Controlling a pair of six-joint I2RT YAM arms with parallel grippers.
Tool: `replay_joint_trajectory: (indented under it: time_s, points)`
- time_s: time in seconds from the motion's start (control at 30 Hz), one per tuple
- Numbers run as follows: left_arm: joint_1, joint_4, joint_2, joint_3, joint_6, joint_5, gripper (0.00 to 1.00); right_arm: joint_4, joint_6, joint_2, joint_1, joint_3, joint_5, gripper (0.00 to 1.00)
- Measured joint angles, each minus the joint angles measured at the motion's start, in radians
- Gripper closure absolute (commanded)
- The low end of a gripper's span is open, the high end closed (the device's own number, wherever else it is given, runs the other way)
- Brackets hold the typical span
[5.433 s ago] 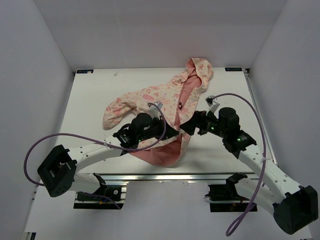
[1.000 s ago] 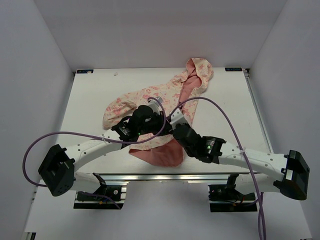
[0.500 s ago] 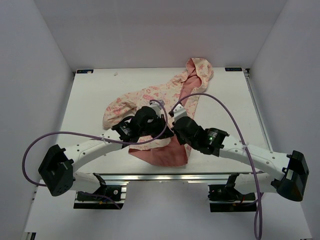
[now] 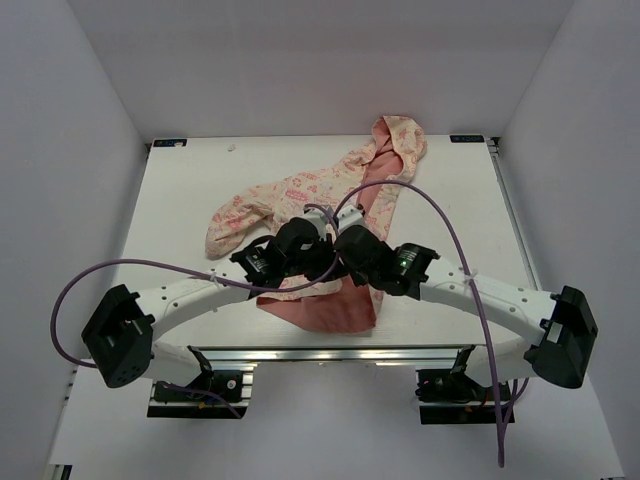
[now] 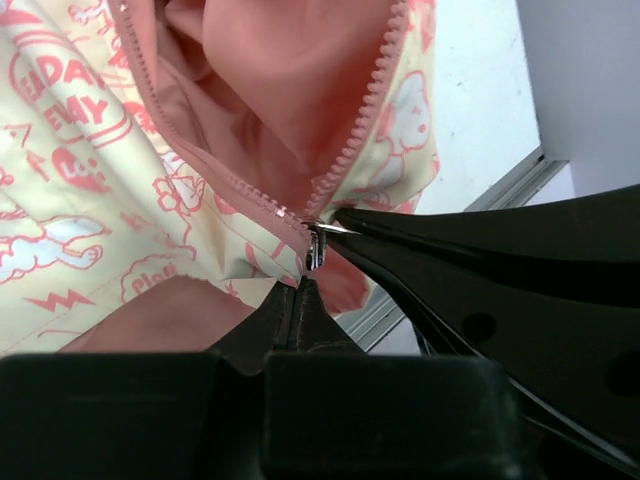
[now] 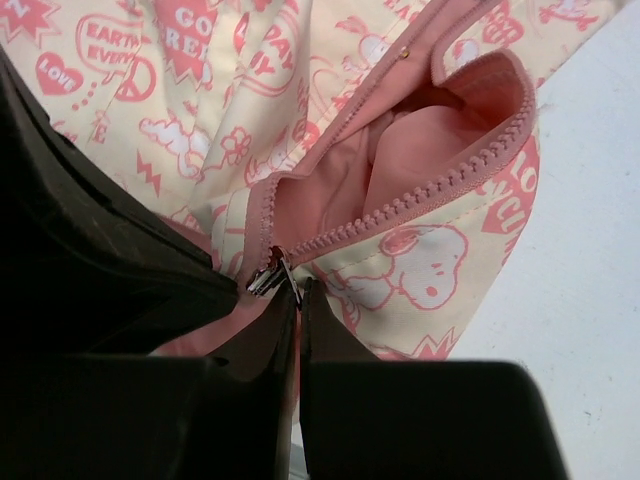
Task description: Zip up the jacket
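Note:
The jacket (image 4: 300, 195) lies open on the table, cream with pink print, its hood at the far right and its salmon lining showing at the near hem. Both grippers meet at the bottom of the zipper. My left gripper (image 4: 323, 263) (image 5: 300, 287) is shut on the jacket's bottom edge just below the silver zipper slider (image 5: 314, 246). My right gripper (image 4: 336, 260) (image 6: 299, 288) is shut on the slider's thin metal pull; the slider (image 6: 266, 276) sits right at its fingertips. Above the slider the two pink rows of teeth (image 6: 440, 185) still stand apart.
The white table (image 4: 180, 200) has white walls on three sides. A metal rail (image 4: 330, 352) runs along the near edge just below the jacket's hem. Purple cables (image 4: 440, 215) arch over both arms.
My right arm has swung in from the right, and over the last second its gripper slid up-left against the left gripper at the zipper's bottom. The left gripper has barely moved.

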Motion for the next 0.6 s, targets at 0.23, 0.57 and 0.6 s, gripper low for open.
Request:
replay_joint_trajectory:
  time_s: [0.23,0.57,0.6]
  points:
    - [-0.037,-0.2,0.002,0.029,0.026,-0.018,0.51,-0.016,-0.075,-0.072,-0.071,-0.01,-0.169,1.0]
    - [-0.06,-0.381,-0.04,0.04,0.047,-0.084,0.13,-0.043,-0.109,-0.173,-0.112,-0.01,-0.327,1.0]
    - [-0.06,-0.386,-0.053,0.041,0.049,-0.095,0.14,-0.049,-0.109,-0.171,-0.113,-0.01,-0.339,1.0]
